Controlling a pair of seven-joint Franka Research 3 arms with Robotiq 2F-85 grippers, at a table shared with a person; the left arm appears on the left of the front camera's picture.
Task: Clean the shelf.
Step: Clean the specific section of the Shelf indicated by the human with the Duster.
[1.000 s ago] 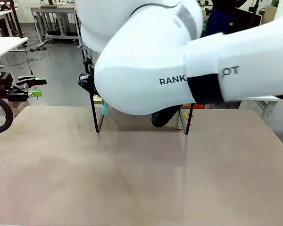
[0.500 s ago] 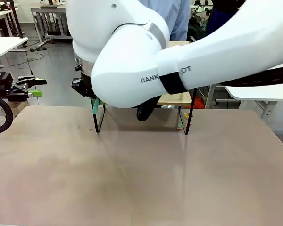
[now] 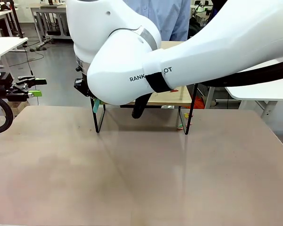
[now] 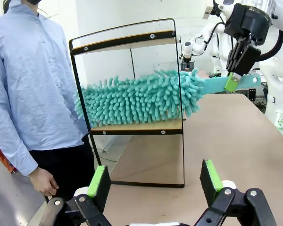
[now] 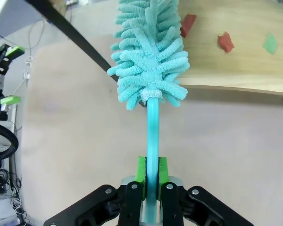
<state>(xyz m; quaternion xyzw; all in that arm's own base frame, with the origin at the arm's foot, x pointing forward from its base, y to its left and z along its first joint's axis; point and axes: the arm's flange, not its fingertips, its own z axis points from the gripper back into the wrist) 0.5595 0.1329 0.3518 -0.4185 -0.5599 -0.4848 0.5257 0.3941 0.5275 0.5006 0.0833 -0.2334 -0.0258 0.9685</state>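
The small two-tier shelf (image 4: 137, 126), light wooden boards in a thin black metal frame, stands upright at the middle of the beige desk's (image 3: 132, 179) far edge. A fluffy teal microfibre duster (image 4: 137, 99) lies across its lower board, its head between the frame posts. The right gripper (image 5: 151, 170) sits just outside the shelf's side, clamped tight on the duster's flat teal handle. The left gripper (image 4: 153, 181) hangs well apart, facing the shelf, jaws spread wide and empty. Small red and green scraps (image 5: 225, 41) lie on a board. The white right arm (image 3: 132, 61) reads "RANK" and "OT". A person in a light blue shirt (image 4: 33, 94) stands beside the shelf.
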